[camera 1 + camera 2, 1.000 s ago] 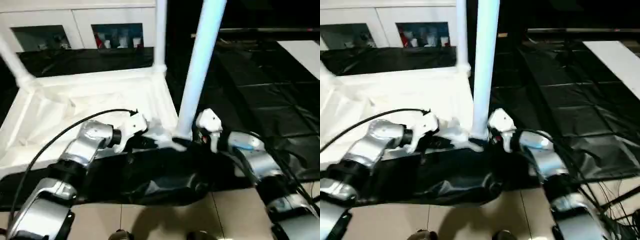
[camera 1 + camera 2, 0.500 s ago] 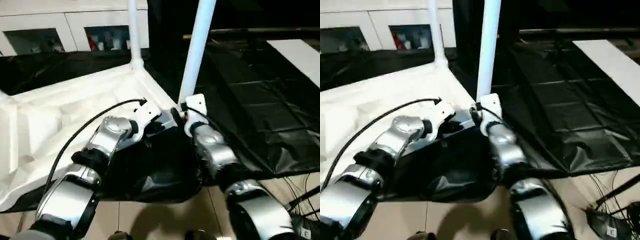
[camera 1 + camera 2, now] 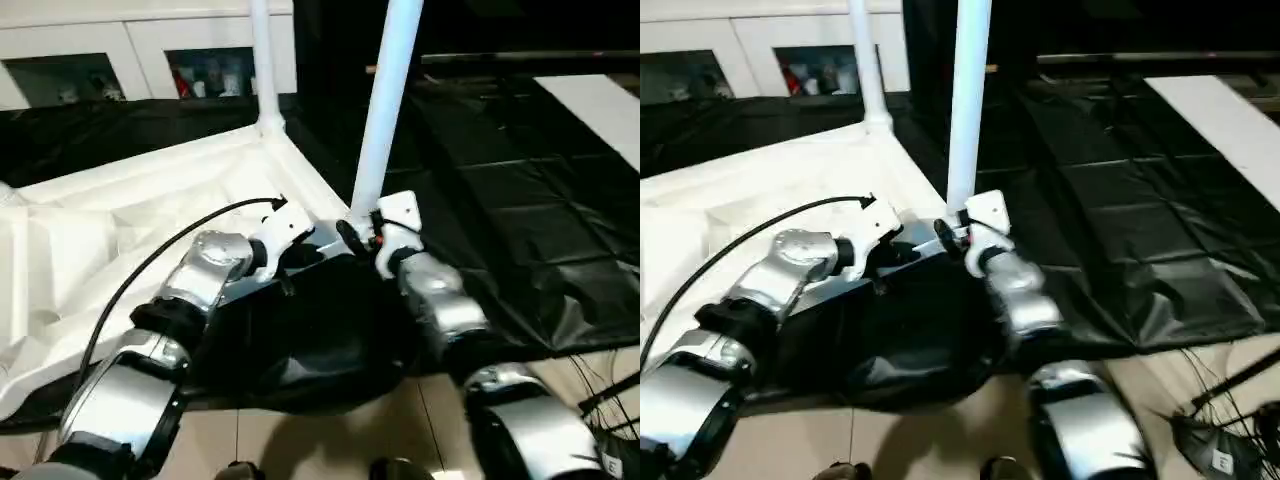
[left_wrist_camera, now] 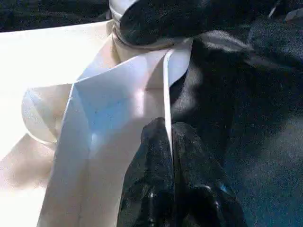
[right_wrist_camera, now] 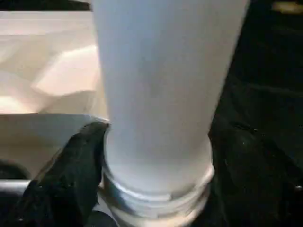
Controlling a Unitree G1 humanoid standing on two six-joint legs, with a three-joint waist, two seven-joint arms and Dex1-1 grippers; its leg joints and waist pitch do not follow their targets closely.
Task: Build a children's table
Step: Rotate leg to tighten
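The children's table lies upside down, its white top [image 3: 130, 230] showing the ribbed underside. Two white tube legs stand upright in corner sockets: a far leg [image 3: 262, 60] and a near leg [image 3: 385, 100]. My left gripper [image 4: 169, 137] is shut on the thin white rim [image 4: 166, 85] of the top, next to the near corner. My right gripper [image 5: 158, 137] sits at the foot of the near leg [image 5: 156, 71], one black finger [image 5: 71, 165] against each side just above the collar [image 5: 156, 198]. In the head views both grippers [image 3: 300, 250] [image 3: 355, 235] meet at that corner.
Black plastic sheeting [image 3: 520, 200] covers the work surface to the right and under the table's near edge. A white cabinet with glass doors [image 3: 150, 50] stands behind. A white board [image 3: 600, 100] lies at the far right, and cables [image 3: 1230, 420] trail over beige tiles at the lower right.
The whole picture has shifted since a second ago, so the camera moved. Both grippers stay at the near corner, the left on the rim and the right at the leg's foot.
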